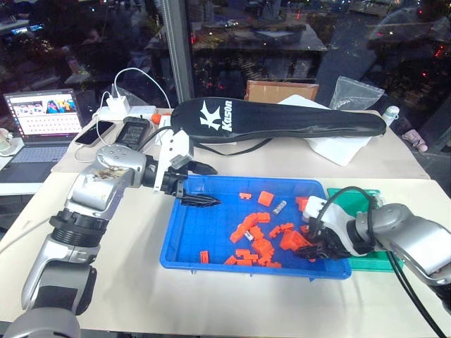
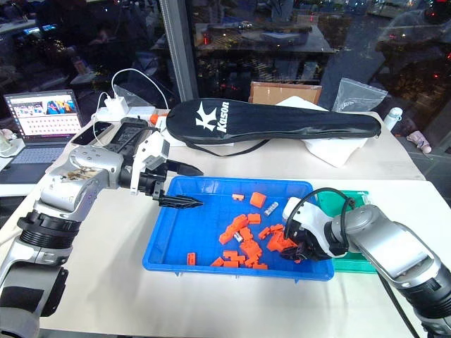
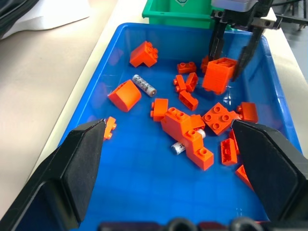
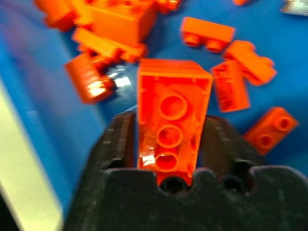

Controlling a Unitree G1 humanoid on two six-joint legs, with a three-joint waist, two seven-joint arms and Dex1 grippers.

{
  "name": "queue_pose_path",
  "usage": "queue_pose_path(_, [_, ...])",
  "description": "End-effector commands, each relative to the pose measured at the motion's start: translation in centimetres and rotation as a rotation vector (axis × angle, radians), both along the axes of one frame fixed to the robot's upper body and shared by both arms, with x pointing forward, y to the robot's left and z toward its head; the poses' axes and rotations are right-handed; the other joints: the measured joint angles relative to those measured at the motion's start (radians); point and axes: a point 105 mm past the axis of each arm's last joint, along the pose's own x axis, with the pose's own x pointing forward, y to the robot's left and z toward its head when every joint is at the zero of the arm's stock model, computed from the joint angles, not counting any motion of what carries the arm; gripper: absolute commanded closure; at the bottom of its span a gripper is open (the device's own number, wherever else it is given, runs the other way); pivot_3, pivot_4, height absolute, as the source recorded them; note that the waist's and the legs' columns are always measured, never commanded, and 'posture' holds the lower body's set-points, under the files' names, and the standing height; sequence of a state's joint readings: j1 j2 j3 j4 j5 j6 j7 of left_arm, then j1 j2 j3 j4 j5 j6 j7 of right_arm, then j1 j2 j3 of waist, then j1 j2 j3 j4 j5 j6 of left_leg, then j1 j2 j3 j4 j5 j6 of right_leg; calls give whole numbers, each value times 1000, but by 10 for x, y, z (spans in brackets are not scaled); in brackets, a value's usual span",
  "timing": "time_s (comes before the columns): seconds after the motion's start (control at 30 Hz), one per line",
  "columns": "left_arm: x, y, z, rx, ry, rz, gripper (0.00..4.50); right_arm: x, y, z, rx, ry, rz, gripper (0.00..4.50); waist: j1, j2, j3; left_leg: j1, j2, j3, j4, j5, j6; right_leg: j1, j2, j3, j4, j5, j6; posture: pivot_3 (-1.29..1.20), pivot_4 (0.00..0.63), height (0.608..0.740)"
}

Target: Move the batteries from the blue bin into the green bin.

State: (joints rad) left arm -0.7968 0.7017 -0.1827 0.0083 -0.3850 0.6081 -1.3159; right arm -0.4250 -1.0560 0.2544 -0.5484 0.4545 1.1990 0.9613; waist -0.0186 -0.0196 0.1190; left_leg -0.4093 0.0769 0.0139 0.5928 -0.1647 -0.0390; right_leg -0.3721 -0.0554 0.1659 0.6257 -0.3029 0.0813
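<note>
Right tool [image 4: 168,139] gripping large orange plastic brick [image 4: 172,115] over shallow blue plastic bin [image 3: 144,192], near green plastic bin [image 3: 175,12]. Left tool [image 3: 168,159] hovering wide. Silvery cylindrical batteries [image 3: 144,84] lying among bricks.

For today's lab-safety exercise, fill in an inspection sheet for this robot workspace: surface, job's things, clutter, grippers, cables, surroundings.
Surface: pale table, bare at its near edge.
Job's things: blue bin holds two batteries, one lying free, one partly under orange blocks; green bin sits against the blue bin's right end, contents hidden.
Clutter: black racket bag, cardboard box, white paper, plastic bag.
Grippers: left gripper open over the blue bin; right gripper shut on an orange block, not a battery.
Cables: white charger lead; black cable on the right arm.
Surroundings: laptop, dark window.
</note>
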Motion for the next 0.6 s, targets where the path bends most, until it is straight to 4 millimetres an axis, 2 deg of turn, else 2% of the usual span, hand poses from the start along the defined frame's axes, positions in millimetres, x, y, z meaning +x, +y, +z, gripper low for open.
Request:
queue_pose_path(0.03, [-2,-2,11,6,-49,-19,0,18,-1,18,15,-114,-9,434,0,0,0,0,0,0,0,0,0,0,0,0,0,0,0,0,150,731])
queue_pose_path(0.07, [-3,-2,10,5,-49,-19,0,27,-3,19,1,-161,-32,126,0,0,0,0,0,0,0,0,0,0,0,0,0,0,0,0,150,731])
queue_pose_path(0.1, [-3,-2,10,6,-50,-18,0,38,-6,21,-6,-212,-69,57,0,0,0,0,0,0,0,0,0,0,0,0,0,0,0,0,150,731])
queue_pose_path(0.2, [-4,-1,11,9,-53,-13,0,70,-9,29,23,-332,-170,57,-2,0,0,0,0,0,0,0,0,0,0,0,0,0,0,0,150,731])
queue_pose_path(0.3, [-3,1,11,12,-59,-3,0,90,-8,27,46,-370,-229,57,0,0,0,0,0,0,0,0,0,0,0,0,0,0,0,0,150,731])
queue_pose_path(0.47, [-5,2,11,14,-62,5,0,106,-7,22,62,-393,-278,57,6,0,0,-1,0,0,0,0,0,0,0,0,0,3,-5,0,150,731])
queue_pose_path(0.6, [-5,5,11,18,-65,15,0,108,-4,10,76,-361,-280,57,5,0,0,-1,0,0,0,0,0,0,0,0,0,3,-5,0,150,731])
